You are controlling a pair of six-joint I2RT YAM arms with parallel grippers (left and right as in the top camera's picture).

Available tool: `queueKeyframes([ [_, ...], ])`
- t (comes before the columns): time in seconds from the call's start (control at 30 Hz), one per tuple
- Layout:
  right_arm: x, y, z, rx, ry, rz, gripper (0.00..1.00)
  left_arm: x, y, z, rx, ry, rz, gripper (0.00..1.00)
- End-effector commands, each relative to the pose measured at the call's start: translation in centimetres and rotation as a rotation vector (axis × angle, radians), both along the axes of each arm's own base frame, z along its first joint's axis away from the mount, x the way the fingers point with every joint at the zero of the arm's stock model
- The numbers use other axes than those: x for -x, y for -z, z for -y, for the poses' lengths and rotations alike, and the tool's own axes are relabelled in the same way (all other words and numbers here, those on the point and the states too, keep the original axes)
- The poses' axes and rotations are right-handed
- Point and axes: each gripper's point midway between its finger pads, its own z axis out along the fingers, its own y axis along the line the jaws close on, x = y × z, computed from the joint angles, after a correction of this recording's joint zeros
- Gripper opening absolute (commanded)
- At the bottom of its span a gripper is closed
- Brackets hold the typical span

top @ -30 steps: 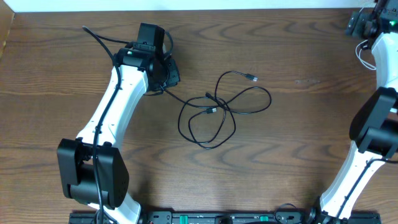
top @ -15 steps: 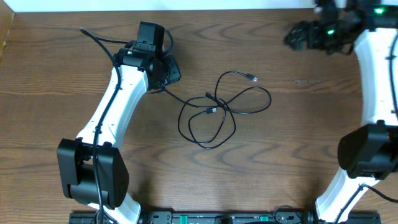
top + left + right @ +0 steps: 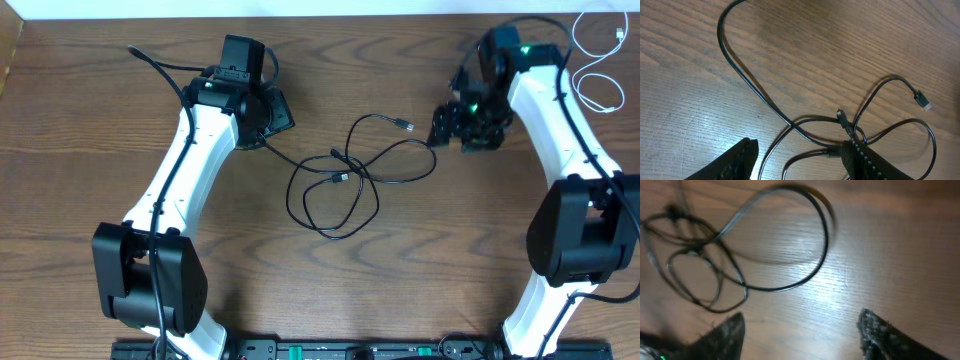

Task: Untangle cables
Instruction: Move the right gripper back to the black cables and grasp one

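The black cable [image 3: 340, 178] lay near the middle of the counter [image 3: 480, 250], in several loose loops that crossed one over another. One small plug [image 3: 405, 125] of it pointed toward 1 o'clock from the loops, free on the wood. A second plug end [image 3: 341, 178] lay inside the loops. A single strand went out from the loops toward 10 o'clock and passed under the left claw [image 3: 272, 115], where the overhead view did not show its end.

The left claw stood at 10 o'clock from the loops and was released. In the left wrist view its two fingers [image 3: 735, 160] stood far apart at the lower edge, and they pressed on nothing. The black strand ran on the counter across the gap between them.

The right claw [image 3: 452, 125] was at 2 o'clock from the loops, just beside the rightmost loop. It also was released. In the right wrist view, which was blurred, its fingers [image 3: 722, 332] stood apart over bare wood, and the cable loop lay beyond them, toward 12 o'clock.

The white cable [image 3: 598, 78] lay at the far corner of the counter at 2 o'clock, in thin curls. It was well apart from the black cable and touched neither claw.
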Motion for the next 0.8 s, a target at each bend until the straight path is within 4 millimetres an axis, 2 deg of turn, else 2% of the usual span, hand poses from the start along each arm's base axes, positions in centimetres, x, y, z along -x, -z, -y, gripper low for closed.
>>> queueKeyframes([
  [0.0, 1.2, 2.9, -0.2, 0.029, 0.098, -0.079, 0.62, 0.1, 0.7, -0.4, -0.013, -0.006, -0.016, 0.59],
  [0.13, 1.9, 5.7, -0.8, 0.032, 0.149, -0.093, 0.57, 0.1, 0.7, -0.3, -0.013, -0.006, -0.016, 0.59],
  [0.37, 2.2, 9.0, -2.5, 0.023, 0.206, -0.061, 0.49, 0.1, 0.7, -0.4, -0.013, -0.006, -0.016, 0.59],
  [0.4, 2.0, 9.5, -2.9, 0.018, 0.211, -0.043, 0.41, 0.1, 0.7, -0.4, -0.013, -0.006, -0.016, 0.59],
  [0.47, 1.4, 9.7, -3.3, 0.008, 0.212, -0.013, 0.34, 0.1, 0.7, -0.4, -0.013, -0.006, -0.016, 0.59],
  [0.57, 0.0, 9.5, -3.9, -0.011, 0.205, 0.046, 0.24, 0.0, 0.7, -0.3, -0.013, -0.004, -0.014, 0.59],
  [0.63, -0.9, 9.2, -4.4, -0.030, 0.195, 0.086, 0.01, 0.0, 0.7, -0.2, -0.013, -0.002, -0.014, 0.59],
  [0.67, -1.2, 8.9, -4.6, -0.045, 0.174, 0.100, 0.01, 0.1, 0.7, -0.2, -0.013, -0.001, -0.015, 0.59],
  [0.73, -2.1, 6.5, -5.9, -0.143, 0.058, 0.152, 0.01, 0.1, 0.7, -0.1, -0.014, 0.000, -0.018, 0.59],
  [0.77, -3.5, 2.7, -5.9, -0.184, -0.011, 0.214, 0.01, 0.2, 0.7, -0.1, -0.014, 0.001, -0.018, 0.59],
])
